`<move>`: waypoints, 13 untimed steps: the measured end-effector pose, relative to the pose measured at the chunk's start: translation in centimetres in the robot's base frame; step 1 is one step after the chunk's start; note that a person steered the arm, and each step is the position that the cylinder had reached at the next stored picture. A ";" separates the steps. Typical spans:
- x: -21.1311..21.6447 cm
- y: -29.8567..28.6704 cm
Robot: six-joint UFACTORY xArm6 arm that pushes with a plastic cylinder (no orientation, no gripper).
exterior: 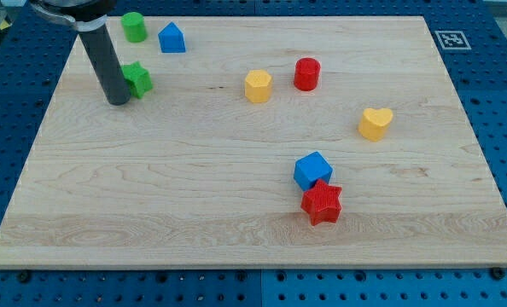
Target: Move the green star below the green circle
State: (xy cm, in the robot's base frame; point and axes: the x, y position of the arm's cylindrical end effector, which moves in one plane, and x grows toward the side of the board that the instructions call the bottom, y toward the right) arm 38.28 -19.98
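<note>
The green star lies near the view's top left, straight below the green circle, with a gap of bare board between them. My tip rests on the board at the star's lower left side, touching or nearly touching it. The dark rod rises from the tip to the view's top left and hides part of the star's left edge.
A blue house-shaped block sits right of the green circle. A yellow hexagon and a red cylinder are at top centre. A yellow heart is at the right. A blue cube touches a red star at lower centre.
</note>
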 end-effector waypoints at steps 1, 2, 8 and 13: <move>-1.4 0.0; -2.8 0.2; -4.0 4.8; -8.4 1.0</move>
State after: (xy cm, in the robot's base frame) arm 29.85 -19.01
